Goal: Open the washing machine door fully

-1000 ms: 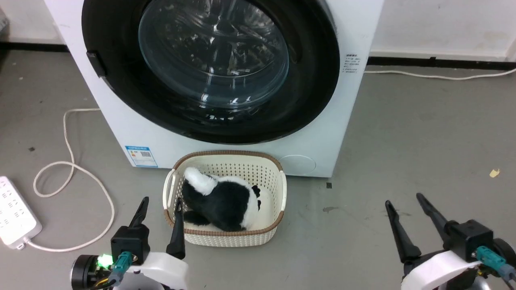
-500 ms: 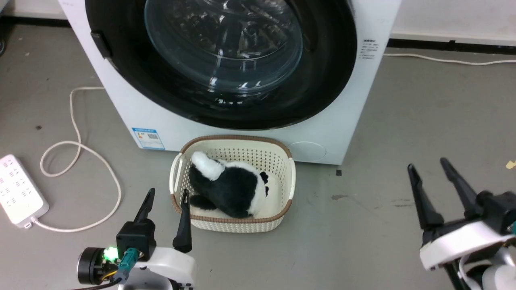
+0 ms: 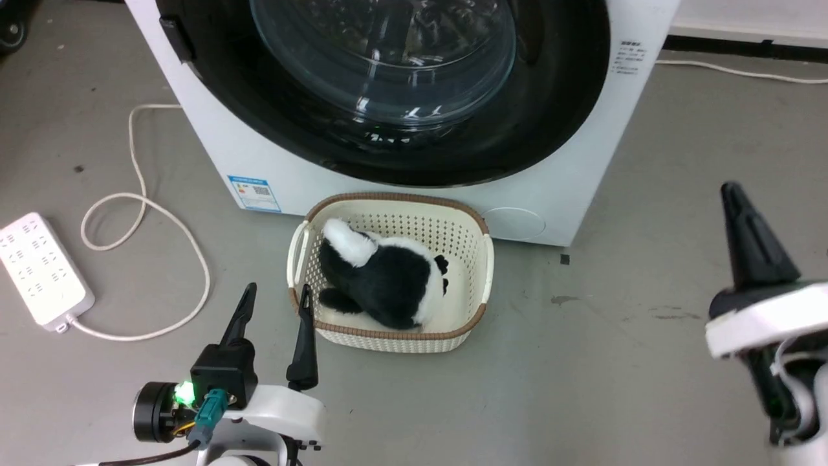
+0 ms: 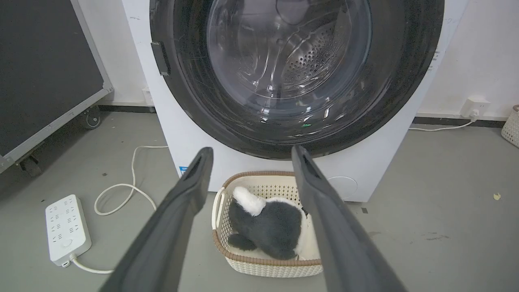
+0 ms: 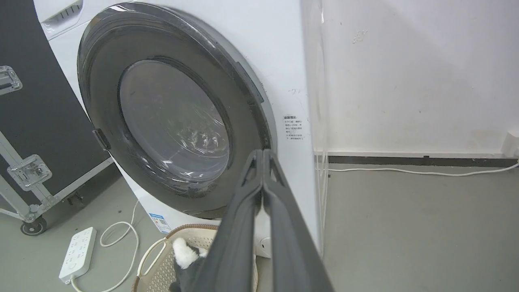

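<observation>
Writing on the washing machine (image 3: 272, 175) comes to two patches, neither one legible to me: a blue label sticker (image 3: 254, 193) low on its white front at my left, carrying a small square code, and a short block of dark print (image 5: 294, 127) just beside the door's right edge. The washing machine door (image 3: 401, 77) is a wide glossy black ring around a bulging clear glass bowl, through which the perforated steel drum shows. It lies flat against the machine's front, ahead of me and above a cream basket (image 3: 475, 220) holding a black-and-white plush toy (image 3: 388, 281). My left gripper (image 3: 277, 288) is held up in the air short of the basket, fingers spread with nothing between them. My right gripper (image 5: 262, 152) is raised at the right, fingers pressed together on nothing, apart from the door.
</observation>
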`<state>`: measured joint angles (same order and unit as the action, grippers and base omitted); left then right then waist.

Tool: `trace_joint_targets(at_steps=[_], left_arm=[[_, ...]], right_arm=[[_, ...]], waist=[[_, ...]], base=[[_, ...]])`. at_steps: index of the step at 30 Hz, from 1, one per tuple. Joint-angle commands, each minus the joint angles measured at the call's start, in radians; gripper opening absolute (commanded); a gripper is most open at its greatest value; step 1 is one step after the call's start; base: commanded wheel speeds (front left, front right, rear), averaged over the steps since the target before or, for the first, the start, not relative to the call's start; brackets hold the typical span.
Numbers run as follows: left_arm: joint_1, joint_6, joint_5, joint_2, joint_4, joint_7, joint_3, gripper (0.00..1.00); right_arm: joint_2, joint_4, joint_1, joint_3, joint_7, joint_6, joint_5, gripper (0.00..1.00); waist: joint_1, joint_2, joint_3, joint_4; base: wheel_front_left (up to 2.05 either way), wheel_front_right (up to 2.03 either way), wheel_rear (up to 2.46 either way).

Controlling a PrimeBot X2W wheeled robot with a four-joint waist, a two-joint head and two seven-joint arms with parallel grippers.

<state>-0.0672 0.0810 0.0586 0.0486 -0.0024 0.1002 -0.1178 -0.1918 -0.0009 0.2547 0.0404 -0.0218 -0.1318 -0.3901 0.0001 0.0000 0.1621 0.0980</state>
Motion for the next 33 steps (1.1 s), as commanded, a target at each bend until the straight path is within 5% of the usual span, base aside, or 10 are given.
trace_joint_targets(at_steps=[1,17,33], left_arm=[[-0.019,0.009,0.008,0.001,-0.005,0.012,-0.007,1.0],[-0.064,0.043,0.026,0.001,-0.019,0.045,-0.051,1.0],[-0.109,0.08,0.053,0.001,-0.024,0.078,-0.108,1.0]], right_arm=[[-0.007,0.01,0.038,0.012,0.009,0.0,-0.036,0.0],[-0.008,0.144,0.312,0.075,0.135,0.001,-0.193,0.0],[-0.007,0.41,0.619,0.175,0.41,0.001,-0.381,0.0]], waist=[[-0.0001,0.0,0.01,0.007],[-0.0001,0.0,0.101,0.053],[-0.0001,0.0,0.192,0.11]], base=[[0.0,0.0,0.0],[0.0,0.0,0.0],[0.0,0.0,0.0]])
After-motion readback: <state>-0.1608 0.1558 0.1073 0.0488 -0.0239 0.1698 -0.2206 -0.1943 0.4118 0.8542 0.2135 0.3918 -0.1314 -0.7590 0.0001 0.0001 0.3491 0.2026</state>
